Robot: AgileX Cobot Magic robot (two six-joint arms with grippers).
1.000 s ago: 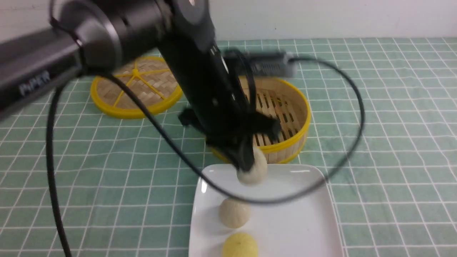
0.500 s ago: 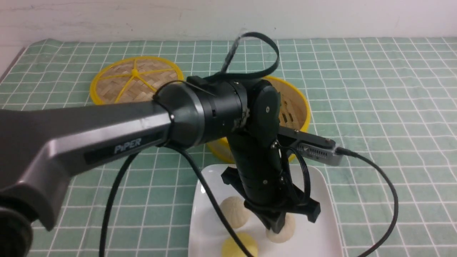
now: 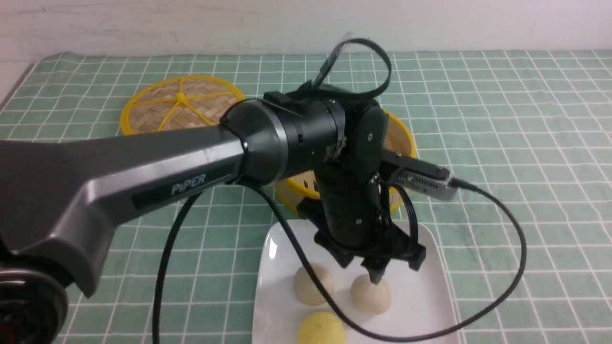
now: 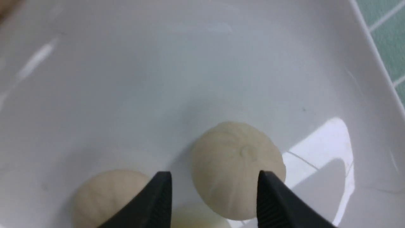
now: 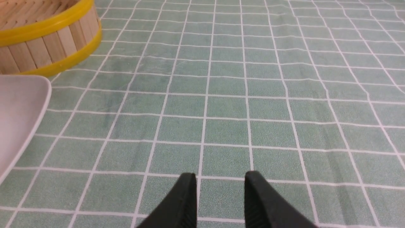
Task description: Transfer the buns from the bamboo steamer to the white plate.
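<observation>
Two cream buns lie on the white plate (image 3: 430, 296), one on the left (image 3: 313, 285) and one to its right (image 3: 370, 295). My left gripper (image 3: 363, 270) hangs just above the right bun, open, its fingers spread to either side. In the left wrist view that bun (image 4: 237, 158) sits on the plate (image 4: 190, 79) between the fingers of the left gripper (image 4: 215, 177), with the other bun (image 4: 104, 193) beside it. The bamboo steamer (image 3: 404, 138) stands behind the arm, its inside mostly hidden. My right gripper (image 5: 221, 180) hovers over bare cloth, slightly open and holding nothing.
A brighter yellow bun (image 3: 321, 328) lies at the plate's near edge. The woven lid (image 3: 179, 102) rests flat at the back left. The left arm's cable (image 3: 502, 267) loops over the plate's right side. The right wrist view shows the steamer wall (image 5: 47, 41) and a plate corner (image 5: 19, 110).
The left gripper came down from the plate's far edge with a bun, set it on the plate to the right of the first cream bun, opened, and rose a little.
</observation>
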